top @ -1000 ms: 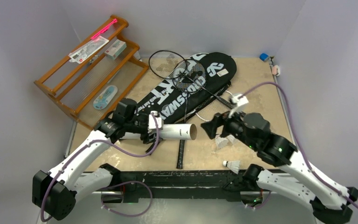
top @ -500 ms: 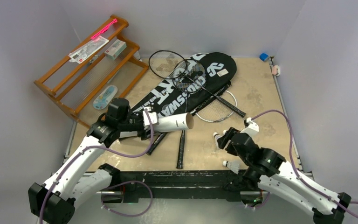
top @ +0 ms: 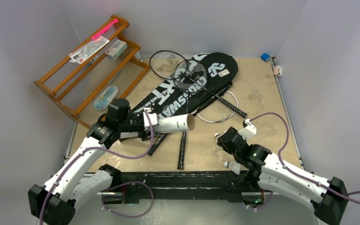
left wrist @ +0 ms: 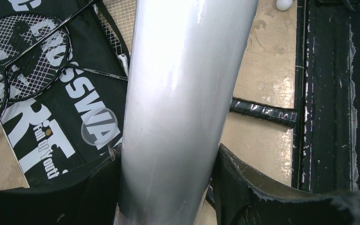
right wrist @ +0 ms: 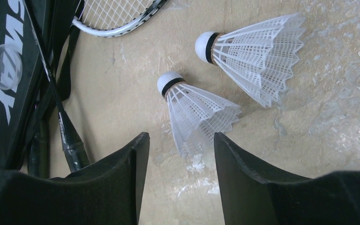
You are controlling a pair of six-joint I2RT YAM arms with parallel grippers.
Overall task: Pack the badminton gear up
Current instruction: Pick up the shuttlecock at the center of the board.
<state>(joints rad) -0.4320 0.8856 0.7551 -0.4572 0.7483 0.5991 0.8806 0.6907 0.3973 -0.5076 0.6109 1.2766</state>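
Note:
My left gripper [top: 148, 123] is shut on the long white tube [top: 176, 123], held level over the table with its open mouth facing right. In the left wrist view the tube [left wrist: 183, 93] fills the space between my jaws. My right gripper [right wrist: 180, 140] is open, low over the table. The skirt tip of one white shuttlecock [right wrist: 194, 110] lies between its fingertips, and a second shuttlecock [right wrist: 258, 51] lies just beyond. A third shuttlecock [top: 234, 166] rests near the front edge. Rackets [top: 187, 79] lie crossed on the black covers [top: 183, 96].
An orange-brown wooden rack [top: 89, 70] with small packets and a pink stick stands at the back left. Two black racket handles [top: 183, 150] reach toward the front edge under the tube. Small blue and pink items [top: 266, 57] sit at the far right corner.
My right gripper has pulled back from the tube's mouth, dropped to the table by the shuttlecocks, and narrowed its jaws. The left gripper shifted the tube slightly left and back, then stayed still.

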